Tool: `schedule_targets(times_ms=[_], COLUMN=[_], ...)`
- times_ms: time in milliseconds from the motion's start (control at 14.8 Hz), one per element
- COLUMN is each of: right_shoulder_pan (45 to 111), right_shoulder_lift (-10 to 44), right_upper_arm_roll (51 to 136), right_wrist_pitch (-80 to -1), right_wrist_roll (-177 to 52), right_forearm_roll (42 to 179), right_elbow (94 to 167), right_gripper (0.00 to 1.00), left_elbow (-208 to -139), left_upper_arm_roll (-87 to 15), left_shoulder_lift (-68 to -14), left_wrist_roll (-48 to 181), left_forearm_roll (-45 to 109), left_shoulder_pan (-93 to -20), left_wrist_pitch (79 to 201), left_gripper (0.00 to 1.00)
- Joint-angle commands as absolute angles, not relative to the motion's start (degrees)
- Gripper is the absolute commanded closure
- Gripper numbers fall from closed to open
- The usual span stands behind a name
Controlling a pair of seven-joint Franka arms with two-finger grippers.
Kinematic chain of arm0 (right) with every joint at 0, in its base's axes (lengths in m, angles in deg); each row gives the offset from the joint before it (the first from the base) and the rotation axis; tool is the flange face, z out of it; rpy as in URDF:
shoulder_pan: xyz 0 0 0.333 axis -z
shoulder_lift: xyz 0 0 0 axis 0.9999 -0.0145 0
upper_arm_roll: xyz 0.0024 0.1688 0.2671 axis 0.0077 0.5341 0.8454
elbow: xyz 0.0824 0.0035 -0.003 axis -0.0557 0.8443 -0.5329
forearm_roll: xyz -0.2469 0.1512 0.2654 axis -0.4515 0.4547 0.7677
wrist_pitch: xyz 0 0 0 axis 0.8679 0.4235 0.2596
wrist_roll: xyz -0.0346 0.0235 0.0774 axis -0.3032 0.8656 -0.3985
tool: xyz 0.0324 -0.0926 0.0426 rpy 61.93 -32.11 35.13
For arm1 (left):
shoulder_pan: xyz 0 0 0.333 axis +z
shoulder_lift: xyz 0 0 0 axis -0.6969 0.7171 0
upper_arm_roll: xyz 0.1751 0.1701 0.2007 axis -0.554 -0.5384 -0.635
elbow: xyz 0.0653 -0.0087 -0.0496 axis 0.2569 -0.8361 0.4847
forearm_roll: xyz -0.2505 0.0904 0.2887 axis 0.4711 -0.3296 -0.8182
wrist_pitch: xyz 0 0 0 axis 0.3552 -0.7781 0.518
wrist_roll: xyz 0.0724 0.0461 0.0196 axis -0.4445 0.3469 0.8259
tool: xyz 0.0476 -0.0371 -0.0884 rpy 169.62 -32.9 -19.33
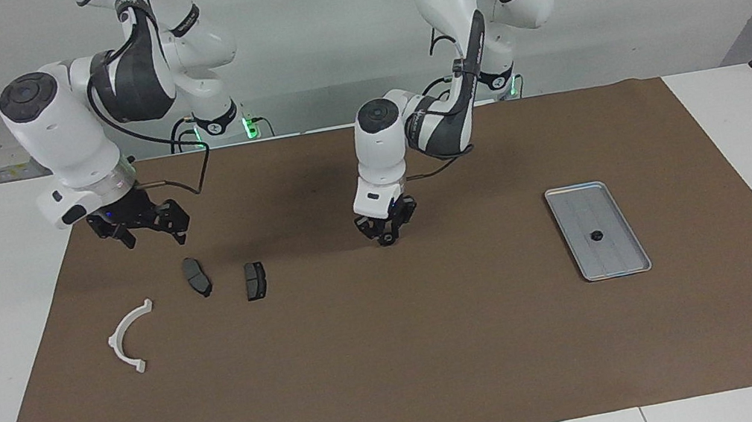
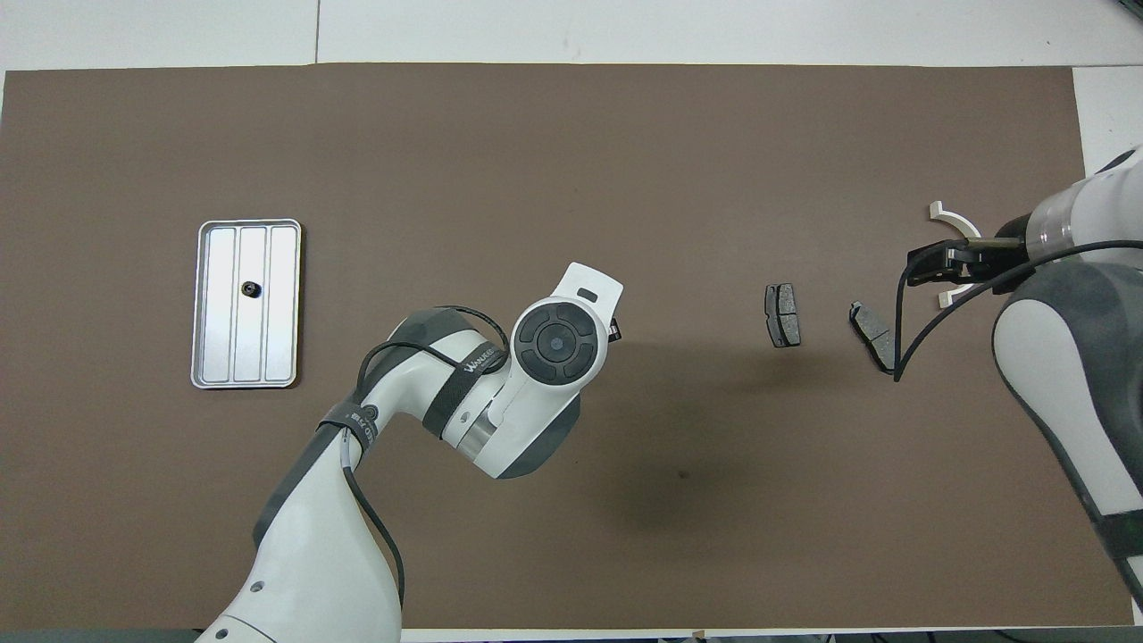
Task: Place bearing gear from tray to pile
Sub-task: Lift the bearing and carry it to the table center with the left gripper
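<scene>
Over the brown mat (image 1: 399, 358), both tools hang clear of the parts.

On the surface, a small dark gear (image 1: 596, 235) lies in the tray (image 1: 630, 254) toward the left arm's end. Left tool (image 1: 388, 238) is low over mid-mat, fingertips a little apart; whether it grips anything I cannot tell. Right tool (image 1: 148, 228), spread wide and empty, waits above the pile: white bracket (image 1: 128, 337) and two dark pads (image 1: 196, 277) (image 1: 255, 281).
</scene>
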State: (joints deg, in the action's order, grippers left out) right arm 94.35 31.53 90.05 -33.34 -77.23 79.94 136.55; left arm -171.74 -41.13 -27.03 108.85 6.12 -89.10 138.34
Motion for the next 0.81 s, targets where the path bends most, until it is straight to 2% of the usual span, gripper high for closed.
schedule_targets(times_ms=[0,67,135,270,337,606,741], right_shoulder_pan=[94.71,94.62,94.53,94.36,94.27,92.35,88.66], right_shoulder_lift=[32.11,32.11,32.11,32.11,32.11,31.85,31.76], right_upper_arm_roll=[90.32,90.32,90.32,90.32,90.32,91.03,91.03], right_wrist_pitch=[-33.63,-33.63,-33.72,-33.72,-33.81,-33.90,-34.60], right_wrist_roll=[-75.32,-75.41,-75.59,-75.68,-75.68,-80.39,-87.85], right_forearm_roll=[81.48,81.48,81.48,81.48,81.39,81.21,81.21], right_elbow=[137.02,137.02,136.93,136.93,136.93,136.58,136.40], right_gripper=[0.00,0.00,0.00,0.00,0.00,0.00,0.00], left_elbow=[-173.83,-173.84,-173.84,-174.01,-174.01,-170.15,-170.31], left_upper_arm_roll=[-42.29,-42.29,-42.29,-42.29,-42.38,-43.43,-43.70], left_shoulder_lift=[-26.94,-26.94,-26.94,-26.85,-26.85,-28.51,-34.99], left_wrist_roll=[110.24,110.24,110.24,109.72,109.71,107.79,98.61], left_forearm_roll=[4.97,4.97,4.97,4.88,4.54,1.74,1.54], left_shoulder_pan=[-90.41,-90.41,-90.32,-90.32,-90.32,-88.49,-82.97], left_wrist_pitch=[141.87,142.31,142.75,143.02,142.58,134.35,128.54], left_gripper=[0.84,0.78,0.63,0.04,0.00,0.00,0.00])
